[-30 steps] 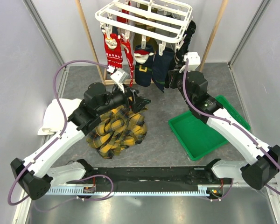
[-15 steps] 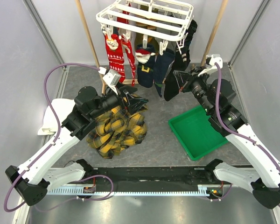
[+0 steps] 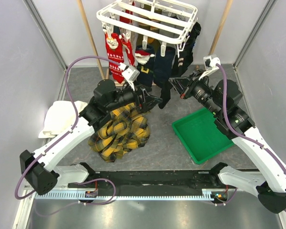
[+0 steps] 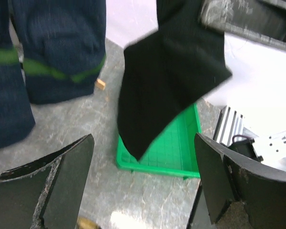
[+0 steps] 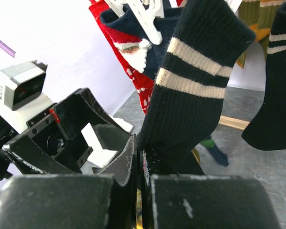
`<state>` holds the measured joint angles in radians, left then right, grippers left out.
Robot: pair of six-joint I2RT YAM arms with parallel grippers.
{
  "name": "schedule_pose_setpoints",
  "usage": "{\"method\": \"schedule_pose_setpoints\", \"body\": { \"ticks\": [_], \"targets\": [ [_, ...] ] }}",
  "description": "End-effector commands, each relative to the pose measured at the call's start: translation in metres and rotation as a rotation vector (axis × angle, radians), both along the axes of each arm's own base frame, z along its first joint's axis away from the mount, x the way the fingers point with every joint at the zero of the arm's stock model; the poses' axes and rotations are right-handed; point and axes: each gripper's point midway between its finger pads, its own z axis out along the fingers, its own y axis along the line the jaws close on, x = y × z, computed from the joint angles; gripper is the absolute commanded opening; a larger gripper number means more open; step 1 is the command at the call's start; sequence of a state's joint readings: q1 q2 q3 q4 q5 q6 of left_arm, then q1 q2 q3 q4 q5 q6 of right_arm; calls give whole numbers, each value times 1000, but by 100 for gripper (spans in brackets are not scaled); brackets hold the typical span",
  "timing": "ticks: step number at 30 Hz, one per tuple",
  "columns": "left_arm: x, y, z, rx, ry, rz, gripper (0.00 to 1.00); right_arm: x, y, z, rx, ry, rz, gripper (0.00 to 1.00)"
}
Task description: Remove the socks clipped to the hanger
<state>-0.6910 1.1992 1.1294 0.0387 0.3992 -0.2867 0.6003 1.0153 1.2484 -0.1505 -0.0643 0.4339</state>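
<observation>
The white hanger (image 3: 148, 19) hangs at the back with socks clipped under it: red patterned ones (image 3: 115, 57), a navy Santa one (image 3: 145, 64) and navy green-striped ones (image 4: 57, 52). A black sock with cream stripes (image 5: 190, 95) hangs from a clip. My right gripper (image 5: 139, 148) is shut on its lower part and holds it nearly still. The sock's toe (image 4: 171, 81) dangles just ahead of my left gripper (image 4: 143, 186) (image 3: 155, 100), which stands wide open with nothing between its fingers and sits left of the right gripper.
A green tray (image 3: 205, 136) lies on the floor at the right, under the sock's toe in the left wrist view. A yellow-black plaid cloth (image 3: 119, 131) lies under the left arm, with a white towel (image 3: 59, 117) at the far left. Wooden poles (image 3: 88, 36) flank the hanger.
The right gripper has closed on the black sock and risen. The left arm has moved only slightly toward the sock's toe.
</observation>
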Motion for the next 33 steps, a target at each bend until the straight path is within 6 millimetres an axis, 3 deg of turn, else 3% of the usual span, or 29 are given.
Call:
{"method": "schedule_pose_setpoints", "body": {
  "ticks": [1, 7, 9, 10, 12, 13, 14, 18, 20, 25, 28, 33],
  "targets": [
    [3, -12, 49, -87, -153, -30, 93, -8, 0, 26, 72, -52, 21, 0],
    [20, -31, 36, -73, -158, -4, 92, -7, 3, 24, 108, -29, 28, 0],
    [18, -35, 36, -72, -162, -10, 85, -7, 3, 23, 120, -18, 25, 0],
    [18, -37, 37, -70, -166, 1, 63, -6, 3, 23, 123, -14, 22, 0],
    [18, -37, 34, -51, -158, 19, 30, -5, 2, 19, 119, -2, 15, 0],
    [14, -36, 39, -53, -161, 13, 6, -4, -2, 18, 113, 15, -6, 4],
    [10, -35, 39, -47, -157, 8, 2, -4, -4, 18, 105, 23, -21, 18],
    [-2, -24, 39, -47, -161, 13, 2, 1, -26, 28, 55, 44, -134, 43],
    [-4, -20, 36, -39, -169, 16, 2, 6, -45, 44, 51, 30, -239, 52],
    [-3, -19, 19, -1, -166, 21, 2, 23, -57, 83, 2, -65, -332, 60],
    [-6, -19, 17, 8, -166, 5, 2, 40, -50, 93, -88, -116, -346, 67],
    [-11, -14, 21, 0, -180, 8, 2, 60, -42, 101, -150, -148, -362, 70]
  ]
}}
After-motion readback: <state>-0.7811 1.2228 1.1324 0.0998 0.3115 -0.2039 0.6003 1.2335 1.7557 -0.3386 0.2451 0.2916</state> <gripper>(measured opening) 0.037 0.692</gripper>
